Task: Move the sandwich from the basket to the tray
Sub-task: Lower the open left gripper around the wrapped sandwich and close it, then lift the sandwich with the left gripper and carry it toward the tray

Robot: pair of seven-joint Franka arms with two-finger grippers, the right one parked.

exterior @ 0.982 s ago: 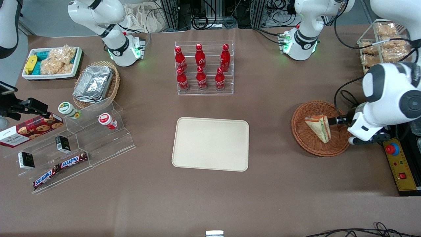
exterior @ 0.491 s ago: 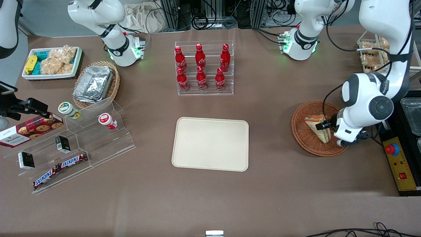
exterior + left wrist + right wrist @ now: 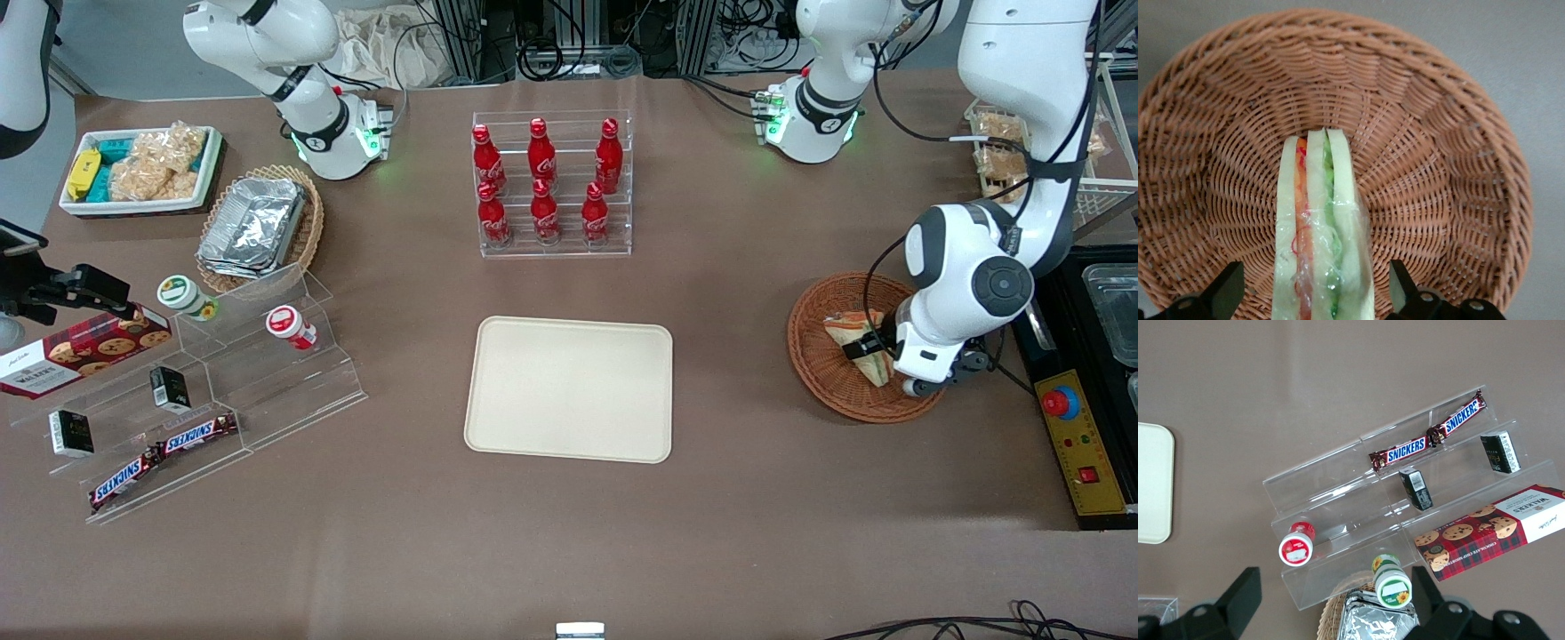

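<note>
The sandwich (image 3: 842, 327) is a wrapped triangular wedge standing on edge in the reddish-brown wicker basket (image 3: 822, 373), toward the working arm's end of the table. In the left wrist view the sandwich (image 3: 1318, 220) shows pale bread with orange and green layers, and the basket (image 3: 1438, 167) lies under it. My left gripper (image 3: 867, 348) is low over the basket and open. It straddles the sandwich's wide end, with its fingers (image 3: 1405, 288) standing apart from the bread on both sides. The cream tray (image 3: 569, 388) lies bare at the table's middle.
A clear rack of red bottles (image 3: 551, 187) stands farther from the front camera than the tray. A yellow emergency-stop box (image 3: 1080, 444) lies beside the basket at the table's edge. A clear stepped stand with snacks (image 3: 196, 391) and a foil-container basket (image 3: 258, 227) sit toward the parked arm's end.
My left arm has come down over the basket. The gripper has gone from above the sandwich to straddling its wide end. The sandwich has stayed in place.
</note>
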